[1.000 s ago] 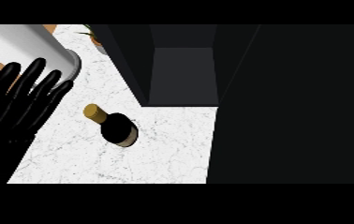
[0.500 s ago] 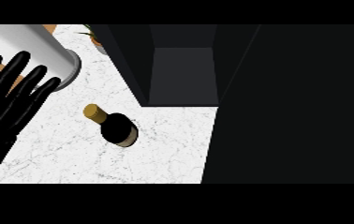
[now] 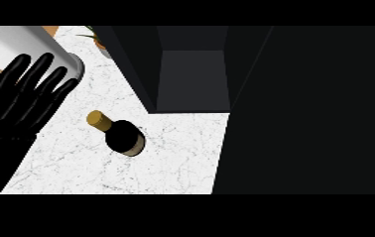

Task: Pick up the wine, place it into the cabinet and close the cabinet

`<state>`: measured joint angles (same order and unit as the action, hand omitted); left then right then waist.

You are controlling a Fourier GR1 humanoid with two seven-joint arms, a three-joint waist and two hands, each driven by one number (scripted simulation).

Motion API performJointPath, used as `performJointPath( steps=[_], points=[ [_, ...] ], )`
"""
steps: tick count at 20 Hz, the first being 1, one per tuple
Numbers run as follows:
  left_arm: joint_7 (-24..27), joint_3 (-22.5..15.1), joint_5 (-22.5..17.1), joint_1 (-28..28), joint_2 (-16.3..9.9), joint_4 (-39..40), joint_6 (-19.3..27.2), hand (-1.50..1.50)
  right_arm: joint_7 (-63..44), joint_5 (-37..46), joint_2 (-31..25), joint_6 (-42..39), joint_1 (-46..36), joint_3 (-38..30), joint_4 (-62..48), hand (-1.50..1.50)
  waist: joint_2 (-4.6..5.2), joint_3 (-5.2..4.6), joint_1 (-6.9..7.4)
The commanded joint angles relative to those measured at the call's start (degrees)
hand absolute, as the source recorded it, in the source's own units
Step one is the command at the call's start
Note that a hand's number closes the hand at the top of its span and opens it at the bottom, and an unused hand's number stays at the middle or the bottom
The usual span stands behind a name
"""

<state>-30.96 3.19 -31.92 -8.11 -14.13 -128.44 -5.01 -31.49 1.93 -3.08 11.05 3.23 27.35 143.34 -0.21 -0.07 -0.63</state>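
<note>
The wine bottle (image 3: 118, 133), dark with a gold cap, stands upright on the white marble counter (image 3: 81, 166) left of centre. Behind it and to its right is the dark cabinet (image 3: 192, 77), its inside showing as a grey recess. My left hand (image 3: 29, 94) shows at the left edge, fingers straight and spread upward, well to the left of the bottle and not touching it. My right hand shows in no part of the view.
A large dark panel (image 3: 300, 112), possibly the cabinet door, fills the right side. A grey-white rounded object (image 3: 36, 45) sits at the upper left behind my hand, and a bit of plant (image 3: 99, 38) shows near the cabinet's left corner.
My left hand has drifted slightly to the right and up along the edge. The bottle and cabinet have not moved.
</note>
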Motion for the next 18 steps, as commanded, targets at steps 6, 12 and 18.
performJointPath(
  steps=[6, 12, 18],
  points=[
    [5.2, 1.8, 0.9, 2.4, 0.1, 6.1, -5.6, -1.5, -8.9, 7.0, -4.1, 2.9, -2.5, -0.1, 11.2, -1.5, -0.01, -0.03, 0.07],
    [9.8, 0.3, 5.1, 1.8, 2.0, 12.5, -7.5, -1.5, -6.3, 10.5, -3.5, 5.9, -4.2, 4.7, 7.2, -1.5, 0.05, -0.02, -0.02],
    [18.7, 0.1, 10.0, 5.3, 3.3, 19.8, -12.1, -1.5, -6.8, 11.3, -4.6, 8.4, -3.8, 6.7, 8.0, -1.5, 0.0, -0.04, -0.06]
  ],
)
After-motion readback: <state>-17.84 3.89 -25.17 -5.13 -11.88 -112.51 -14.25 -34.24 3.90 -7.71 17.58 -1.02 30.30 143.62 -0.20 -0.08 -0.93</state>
